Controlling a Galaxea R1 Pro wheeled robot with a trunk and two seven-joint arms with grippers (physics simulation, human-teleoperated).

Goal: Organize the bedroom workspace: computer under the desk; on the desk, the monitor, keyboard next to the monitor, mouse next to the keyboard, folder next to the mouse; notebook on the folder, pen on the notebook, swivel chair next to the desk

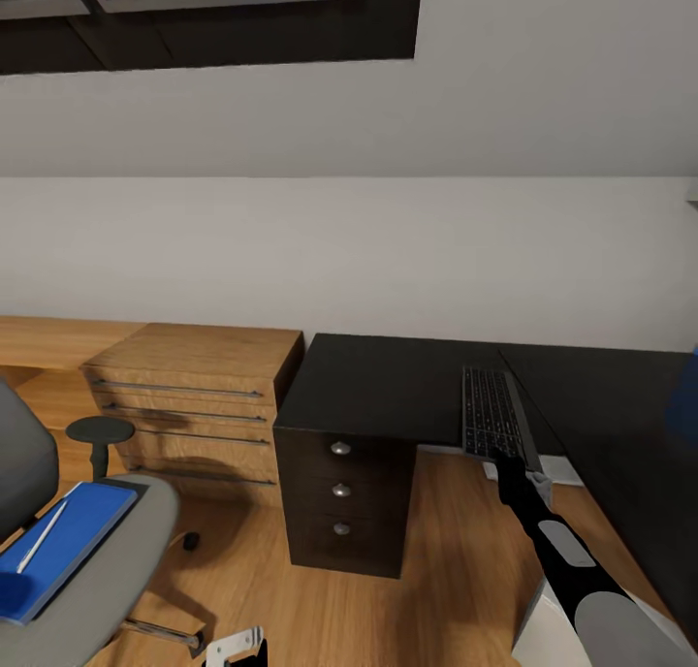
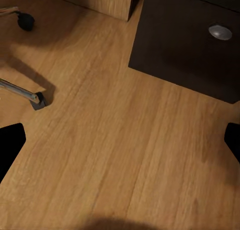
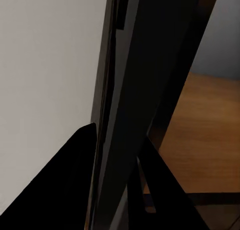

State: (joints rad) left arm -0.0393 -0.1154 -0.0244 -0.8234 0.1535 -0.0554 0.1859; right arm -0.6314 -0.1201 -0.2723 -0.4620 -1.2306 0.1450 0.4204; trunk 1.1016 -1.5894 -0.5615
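Observation:
The keyboard (image 1: pixel 492 414) lies lengthwise over the glossy black desk (image 1: pixel 388 386), its near end sticking out past the desk's inner edge. My right gripper (image 1: pixel 512 473) is shut on that near end. In the right wrist view the keyboard (image 3: pixel 135 104) is a dark slab edge-on between my fingers (image 3: pixel 60 185). The swivel chair (image 1: pixel 116 551) stands at the lower left. On its grey seat lies the blue folder (image 1: pixel 68 541) with the white pen (image 1: pixel 41 537) on top. My left gripper (image 2: pixel 120 150) hangs open and empty over the wood floor, near the chair's base.
A black three-drawer unit (image 1: pixel 341 502) with silver knobs stands under the desk's left end. Light wooden low shelving (image 1: pixel 194 396) runs along the wall to its left. The chair's chrome leg (image 2: pixel 20 92) and castors (image 2: pixel 25 20) are near my left gripper. A blue shape (image 1: pixel 684 396) shows at the right edge.

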